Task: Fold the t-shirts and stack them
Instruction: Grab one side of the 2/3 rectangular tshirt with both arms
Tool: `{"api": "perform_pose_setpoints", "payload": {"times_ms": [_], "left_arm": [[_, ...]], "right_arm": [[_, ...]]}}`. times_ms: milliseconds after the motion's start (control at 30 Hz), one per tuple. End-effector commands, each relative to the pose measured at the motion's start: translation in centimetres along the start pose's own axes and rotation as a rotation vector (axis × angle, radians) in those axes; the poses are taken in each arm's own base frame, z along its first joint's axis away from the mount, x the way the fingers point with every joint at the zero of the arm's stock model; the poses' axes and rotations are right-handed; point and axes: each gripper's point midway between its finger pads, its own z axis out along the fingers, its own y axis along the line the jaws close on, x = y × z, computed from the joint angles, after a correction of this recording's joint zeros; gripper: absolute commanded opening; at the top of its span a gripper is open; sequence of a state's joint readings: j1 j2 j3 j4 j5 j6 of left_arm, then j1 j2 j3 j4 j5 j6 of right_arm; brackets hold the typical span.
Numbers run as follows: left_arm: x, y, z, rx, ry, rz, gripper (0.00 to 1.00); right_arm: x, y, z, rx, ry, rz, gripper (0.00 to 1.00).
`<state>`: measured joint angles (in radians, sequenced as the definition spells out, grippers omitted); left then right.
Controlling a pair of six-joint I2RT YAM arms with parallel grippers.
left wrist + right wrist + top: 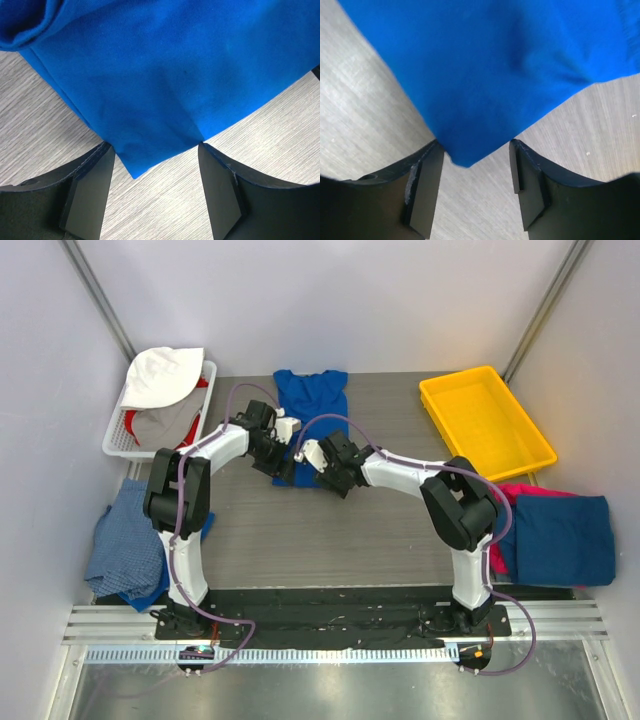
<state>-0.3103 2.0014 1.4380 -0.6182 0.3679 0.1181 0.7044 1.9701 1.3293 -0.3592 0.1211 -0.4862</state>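
Grey table (350,540), t-shirt (312,400) corners between jaws

1. A robot lab's test cell: plain white walls (350,300) box in a small wood-grain table (330,540).
2. Two robot arms (185,500) stand bolted to a black plate (330,605) on metal rails (330,635).
3. Props sit at the edges: yellow tray (430,400), white basket (115,440), shirts (560,535).

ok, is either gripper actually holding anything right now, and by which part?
Nothing is held. Both stand open: the left gripper straddles one near corner of the royal blue t-shirt, the right gripper the other corner.
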Motion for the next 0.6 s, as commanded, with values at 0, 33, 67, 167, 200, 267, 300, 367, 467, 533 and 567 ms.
{"api": "perform_pose_setpoints", "payload": {"times_ms": [0, 33, 67, 167, 200, 267, 300, 367, 467, 533, 567], "left_arm": [[-1.2, -0.1, 0.2, 0.012, -0.035, 0.037, 0.70], [-1.2, -0.1, 0.3, 0.015, -0.033, 0.039, 0.69], [-1.2, 0.0, 0.4, 0.013, -0.032, 0.036, 0.68], [-1.3, -0.1, 0.5, 0.022, -0.035, 0.033, 0.57], [-1.3, -0.1, 0.5, 0.023, -0.035, 0.030, 0.54], [-1.3, -0.2, 0.6, 0.027, -0.033, 0.025, 0.43], [-1.1, -0.3, 0.6, 0.028, -0.028, 0.021, 0.39], [-1.0, -0.5, 0.3, 0.032, -0.026, 0.023, 0.33], [-0.5, -0.8, 0.0, 0.041, -0.015, 0.020, 0.22], [-0.2, -1.2, -0.3, 0.049, -0.004, 0.022, 0.12], [0.1, -1.4, -0.3, 0.052, 0.005, 0.025, 0.08]], "right_arm": [[-2.0, -1.2, 0.4, 0.017, -0.055, 0.010, 0.59], [-2.2, -1.3, 0.4, 0.019, -0.059, 0.010, 0.57], [-2.1, -1.3, 0.5, 0.017, -0.058, 0.011, 0.50], [-2.2, -1.3, 0.5, 0.019, -0.058, 0.016, 0.33], [-2.1, -1.3, 0.4, 0.019, -0.056, 0.016, 0.29], [-1.8, -1.3, 0.4, 0.018, -0.048, 0.018, 0.19], [-1.6, -1.1, 0.4, 0.014, -0.043, 0.016, 0.16], [-1.5, -1.1, -0.1, 0.012, -0.041, 0.018, 0.11], [-1.4, -0.8, -0.9, 0.000, -0.045, 0.027, 0.07], [-1.2, -0.3, -1.3, -0.019, -0.044, 0.031, 0.05], [-1.3, -0.2, -1.9, -0.020, -0.051, 0.032, 0.04]]}}
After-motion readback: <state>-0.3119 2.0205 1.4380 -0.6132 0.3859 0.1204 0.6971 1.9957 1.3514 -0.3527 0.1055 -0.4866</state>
